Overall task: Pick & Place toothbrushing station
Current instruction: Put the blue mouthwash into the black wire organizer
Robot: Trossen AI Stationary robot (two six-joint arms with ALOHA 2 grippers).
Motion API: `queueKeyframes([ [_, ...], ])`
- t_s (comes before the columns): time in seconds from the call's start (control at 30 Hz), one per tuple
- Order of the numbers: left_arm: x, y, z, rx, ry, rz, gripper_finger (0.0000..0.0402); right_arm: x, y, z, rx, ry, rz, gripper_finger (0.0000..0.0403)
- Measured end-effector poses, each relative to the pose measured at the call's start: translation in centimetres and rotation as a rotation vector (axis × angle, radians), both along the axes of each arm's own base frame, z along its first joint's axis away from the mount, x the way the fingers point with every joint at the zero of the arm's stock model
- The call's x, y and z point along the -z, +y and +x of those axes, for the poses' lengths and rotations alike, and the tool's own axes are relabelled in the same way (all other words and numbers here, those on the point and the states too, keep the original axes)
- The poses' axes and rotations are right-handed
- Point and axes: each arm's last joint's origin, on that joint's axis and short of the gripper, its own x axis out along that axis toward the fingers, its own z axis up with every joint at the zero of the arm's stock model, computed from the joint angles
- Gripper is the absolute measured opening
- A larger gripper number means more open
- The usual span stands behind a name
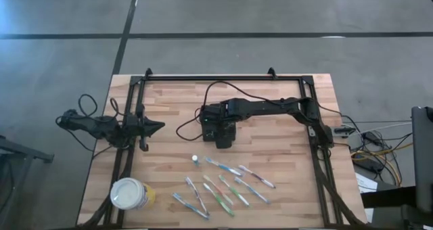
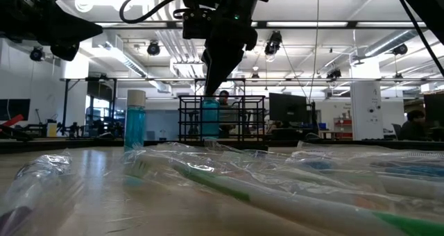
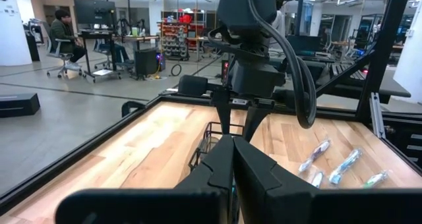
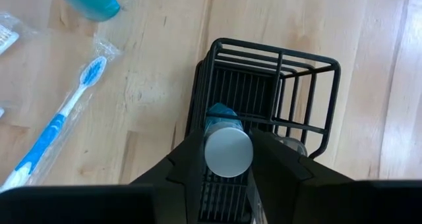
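Black mesh caddy [image 4: 264, 92] under right gripper [image 4: 227, 151] pinching blue bottle [image 4: 227, 148]; off-centre release tips it. Left gripper [image 1: 157, 128], 9 o'clock, pressed together.

Wrapped toothbrushes [image 1: 226, 186] crowd the near table; the far boards [image 1: 176, 95] lie free.

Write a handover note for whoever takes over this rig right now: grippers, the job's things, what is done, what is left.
Left gripper: shut, empty, parked at the table's left side.
Right gripper: at mid-table, at the white cap of a blue plastic bottle; grip unclear.
Black rectangular wire-mesh caddy: mid-table, under the right gripper, with that bottle standing inside.
Done: apparently one bottle in the caddy.
Left, probably: a second blue bottle and the plastic-wrapped toothbrushes on the wooden table. The round white-and-yellow cup sits at the near left corner.
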Motion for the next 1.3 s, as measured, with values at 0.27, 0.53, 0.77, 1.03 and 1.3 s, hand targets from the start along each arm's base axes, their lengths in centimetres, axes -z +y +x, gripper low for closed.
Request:
queueKeyframes([
  [0.27, 0.0, 0.0, 0.0, 0.000, 0.000, 0.000, 0.0014, -0.6, 0.0, -0.4, 0.015, 0.011, -0.003, 0.0102],
  [0.53, 0.0, 0.0, 0.0, 0.000, 0.003, 0.002, 0.0014, -0.3, -0.1, -0.5, 0.014, 0.035, -0.012, 0.0104],
  [0.77, 0.1, 0.0, 0.0, 0.000, 0.008, 0.003, 0.0014, -0.2, -0.1, -0.4, 0.012, 0.022, -0.012, 0.0104],
  [1.03, 0.1, 0.0, 0.0, 0.000, 0.008, 0.004, 0.0014, 0.8, -0.1, -0.1, 0.002, 0.041, -0.014, 0.0105],
  [1.3, 0.1, 0.0, 0.0, 0.000, 0.008, 0.004, 0.0014, 1.1, -0.1, 0.1, -0.001, 0.041, -0.013, 0.0105],
])
